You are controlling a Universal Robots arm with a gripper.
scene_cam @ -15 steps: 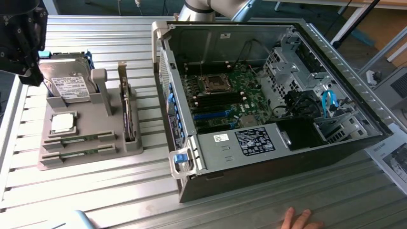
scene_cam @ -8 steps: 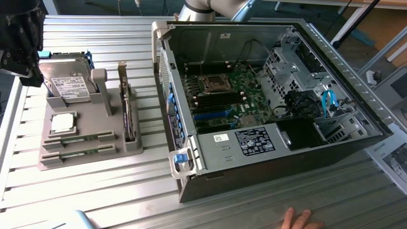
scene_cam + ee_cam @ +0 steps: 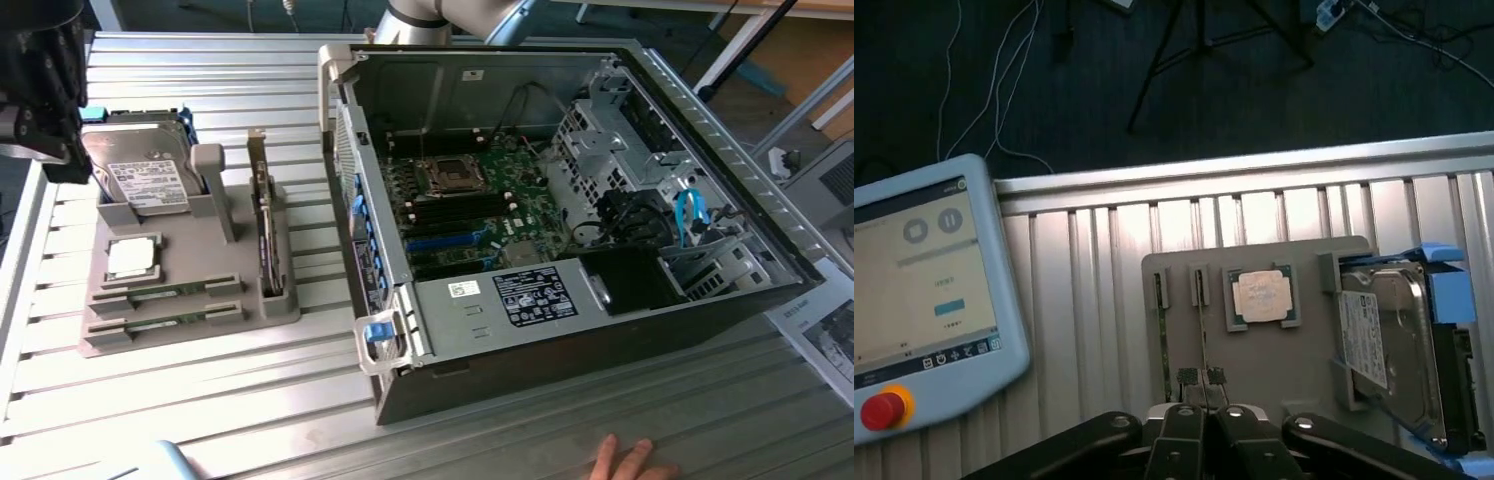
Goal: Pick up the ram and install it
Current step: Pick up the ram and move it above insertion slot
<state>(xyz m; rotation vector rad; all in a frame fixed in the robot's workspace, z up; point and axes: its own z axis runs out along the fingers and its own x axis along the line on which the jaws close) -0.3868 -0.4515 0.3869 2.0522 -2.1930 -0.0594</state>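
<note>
Starting from the gripper (image 3: 1204,412): we see its jaws slightly apart and empty, hanging over the grey tray (image 3: 1274,370). The ram (image 3: 1201,330) lies in its slot at the tray's near end, just beside the processor (image 3: 1262,297), with the hard drive (image 3: 1379,340) at the far end. The open PC case (image 3: 534,200) is on the exterior view's right, well apart from the tray

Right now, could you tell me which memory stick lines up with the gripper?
The stick next to the processor chip; it points straight at the gripper, while the other stick sits off to one side.
</note>
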